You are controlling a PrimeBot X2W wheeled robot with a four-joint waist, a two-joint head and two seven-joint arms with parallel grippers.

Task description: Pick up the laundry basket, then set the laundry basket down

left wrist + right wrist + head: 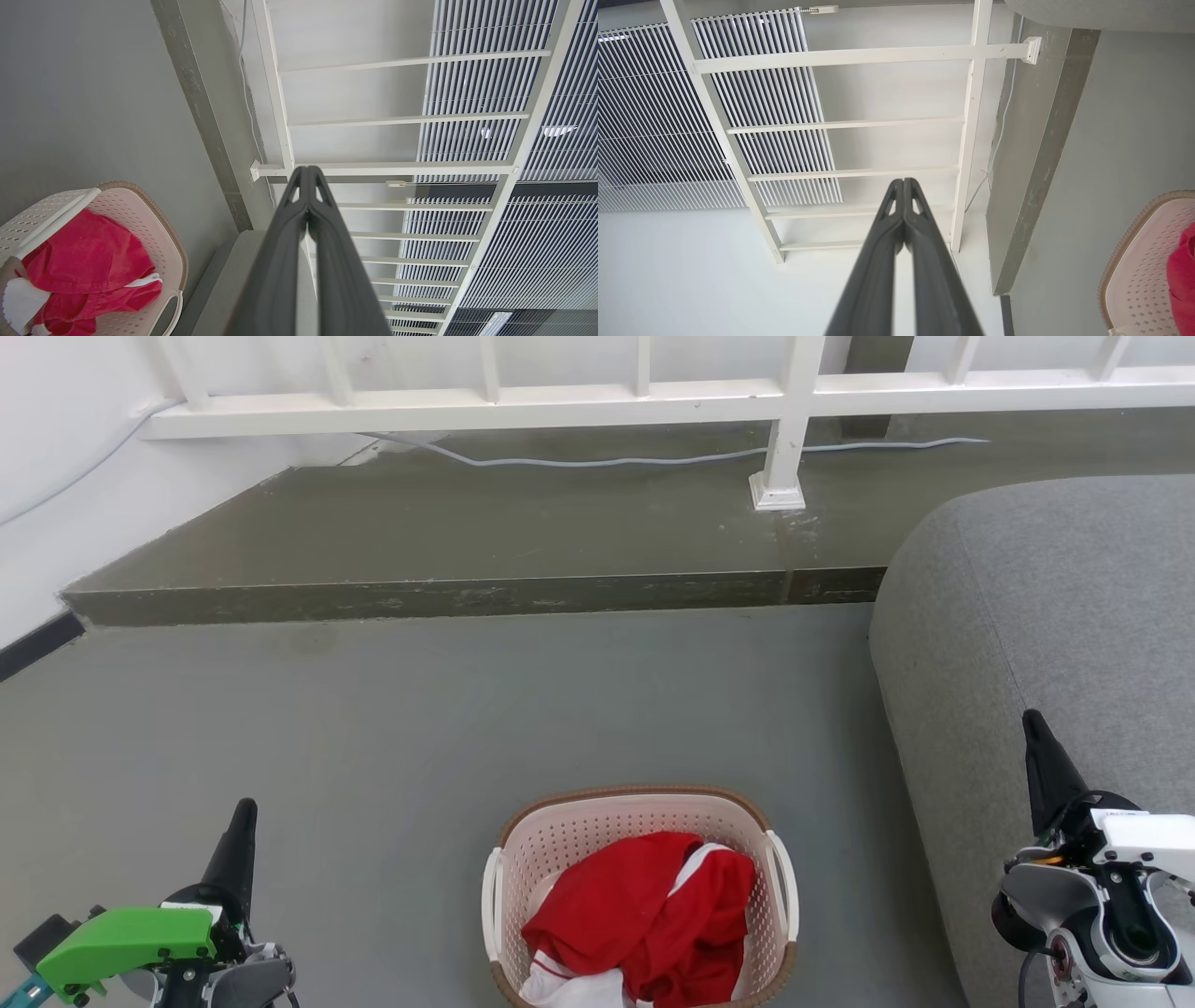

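The left gripper (pixel 243 817) is hanging in the air with its two dark fingers pressed together tip to tip, clasping nothing and touching nothing. The right gripper (pixel 1033 723) is hovering likewise, its fingers closed on empty air, showing against a grey sofa (pixel 1074 616). The laundry basket (pixel 597 831) is sitting on the floor (pixel 467 709) between them, to the right of the left gripper and left of the right one, well apart from both, carrying a red garment (pixel 653 915).
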